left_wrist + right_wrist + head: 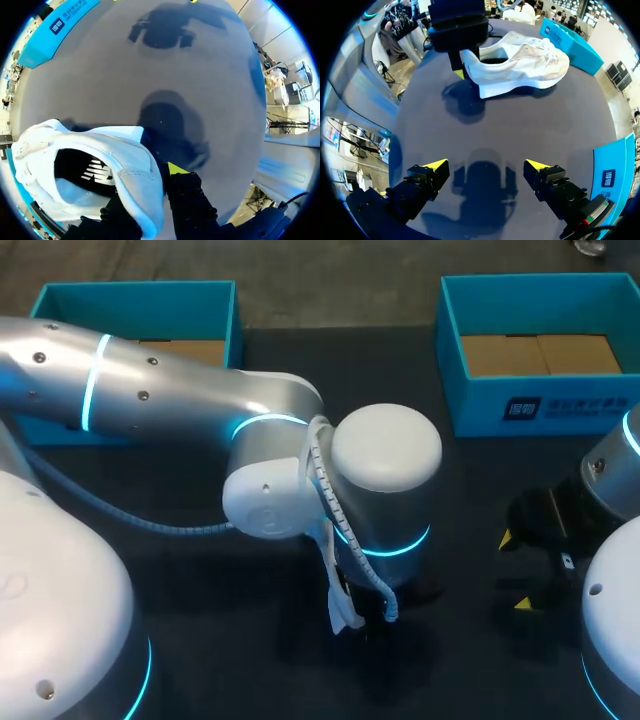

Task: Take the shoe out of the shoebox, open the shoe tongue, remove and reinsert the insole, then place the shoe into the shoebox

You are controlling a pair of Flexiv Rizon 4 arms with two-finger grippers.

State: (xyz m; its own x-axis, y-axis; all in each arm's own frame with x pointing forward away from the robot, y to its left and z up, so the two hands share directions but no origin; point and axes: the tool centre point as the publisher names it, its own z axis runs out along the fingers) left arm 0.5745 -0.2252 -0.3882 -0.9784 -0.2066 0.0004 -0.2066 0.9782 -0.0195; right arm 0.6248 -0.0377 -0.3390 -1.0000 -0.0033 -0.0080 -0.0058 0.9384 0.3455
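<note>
Spreading under everything, the dark matte table (pixel 230 660) carries two teal cardboard shoeboxes: one (pixel 140 310) at the far left and another (pixel 560 400) at the far right, both open and showing only their brown floors. The silver left arm (pixel 180 390) reaches past the middle, probably so that the work happens on open table between the boxes. The right arm (pixel 615 490) sits back at its own side.

The white lace-up sneaker (pixel 520 62) is out of the box and well apart from both. It lies low over the table, toe aimed toward a teal box; whether its sole fully rests there I cannot tell. The left gripper (pixel 150 195) is clamped on the heel collar, one finger (pixel 176 168) outside and the other inside the opening. That hold looks meant to lift the shoe and carry it back to a shoebox. A black insole (pixel 90 172) appears seated inside. The right gripper (pixel 487 167) hovers near, fingers spread wide and holding nothing, apparently waiting while the left arm moves the shoe.
</note>
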